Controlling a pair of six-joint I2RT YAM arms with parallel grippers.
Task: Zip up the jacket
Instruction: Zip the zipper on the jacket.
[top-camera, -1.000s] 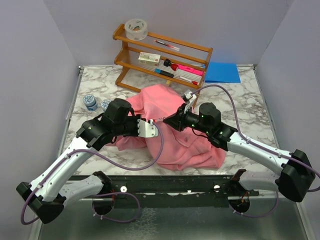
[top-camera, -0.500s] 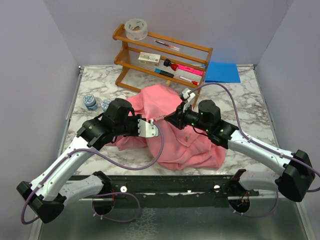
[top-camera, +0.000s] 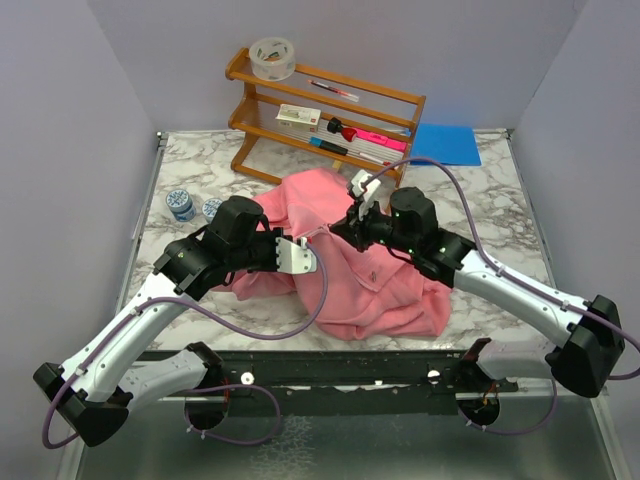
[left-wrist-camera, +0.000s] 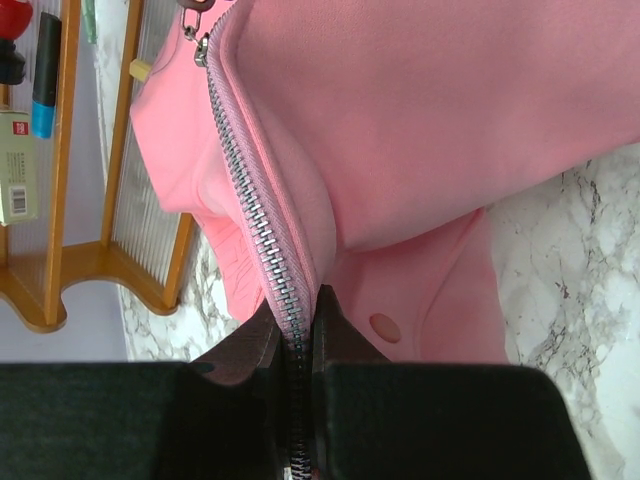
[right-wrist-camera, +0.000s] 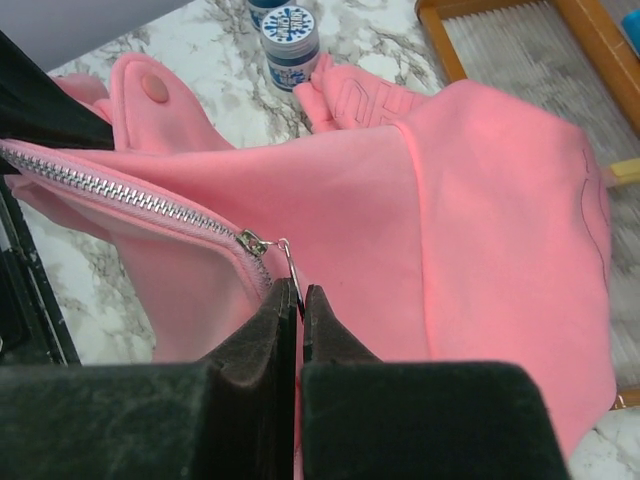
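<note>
The pink jacket (top-camera: 372, 288) lies bunched in the middle of the marble table. My left gripper (top-camera: 301, 256) is shut on the jacket's zipper tape (left-wrist-camera: 258, 205), low on the closed run of metal teeth; its jaws (left-wrist-camera: 297, 306) pinch the teeth between them. The zipper slider (right-wrist-camera: 252, 243) sits at the far end of that stretched run. My right gripper (right-wrist-camera: 300, 290) is shut on the slider's thin wire pull ring (right-wrist-camera: 289, 258). In the top view the right gripper (top-camera: 347, 228) is just right of the left one, with the zipper taut between them.
A wooden rack (top-camera: 322, 118) with pens and a box stands at the back, a tape roll (top-camera: 272, 58) on top. A blue folder (top-camera: 444, 144) lies back right. Two small blue-lidded jars (top-camera: 182, 205) stand left of the jacket.
My right gripper has closed fully on the pull ring and moved slightly back toward the rack, drawing the zipper tighter. The left arm has not moved.
</note>
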